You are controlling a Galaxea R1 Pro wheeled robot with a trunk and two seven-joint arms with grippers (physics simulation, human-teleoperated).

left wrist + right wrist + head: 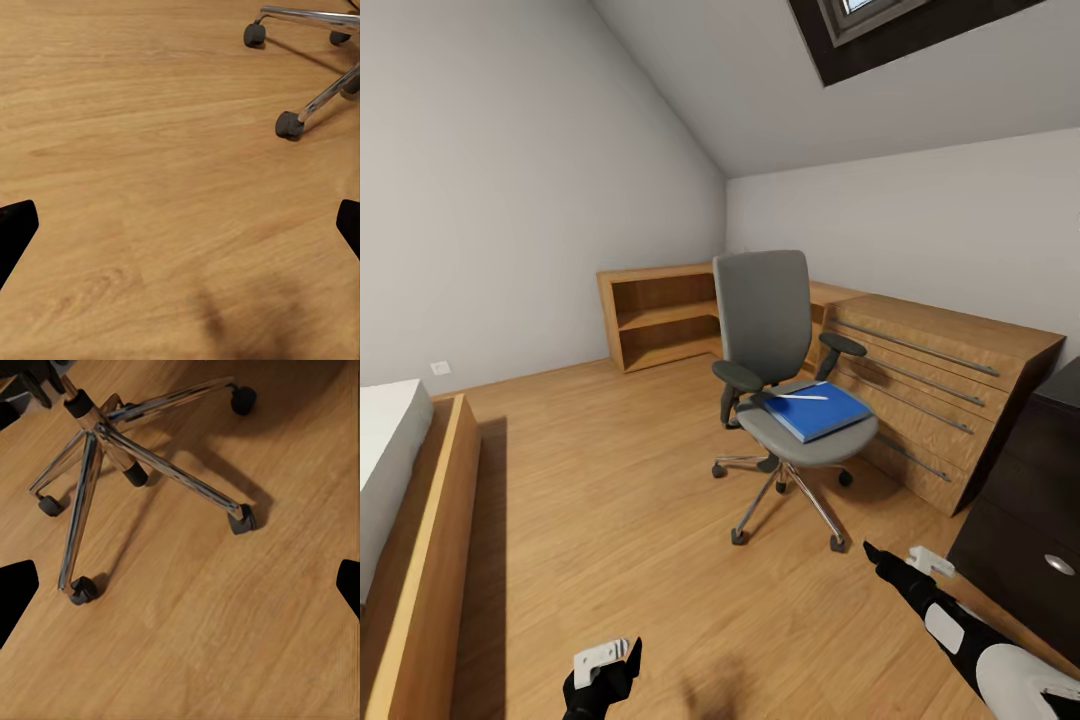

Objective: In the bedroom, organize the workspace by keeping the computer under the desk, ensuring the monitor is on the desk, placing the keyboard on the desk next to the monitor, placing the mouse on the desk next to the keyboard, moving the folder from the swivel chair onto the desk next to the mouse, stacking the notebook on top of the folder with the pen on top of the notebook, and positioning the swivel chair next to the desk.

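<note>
Head view. Swivel chair [785, 380] stands centre frame on the wooden floor [610, 500], seat facing lower right. On its seat lies the blue folder [820, 412], set at an angle; the pen [803, 397] rests on the folder's upper edge, and a sliver of dark notebook [772, 399] seems to poke out at that same edge, too thin to be sure. Likely the stack sits there because the chair is where these things wait before going to the desk. Desk [1040, 480]: black drawer front with a silver knob at the right edge. Low wooden shelving [660, 315] sits behind the chair, a wooden drawer unit [940, 390] to its right, bed [390, 470] at left edge. Left gripper [603, 668] at bottom centre-left, right gripper [905, 562] at lower right, both low and short of the chair, empty; probably carried so while the base approaches.

Left wrist view. Bare floor; chair casters at upper right. Black fingertips [16, 225] at both side edges, spread wide, nothing between.

Right wrist view. Chrome star base [112, 442] across the upper left. Fingertips [16, 589] likewise wide apart, touching nothing.
</note>
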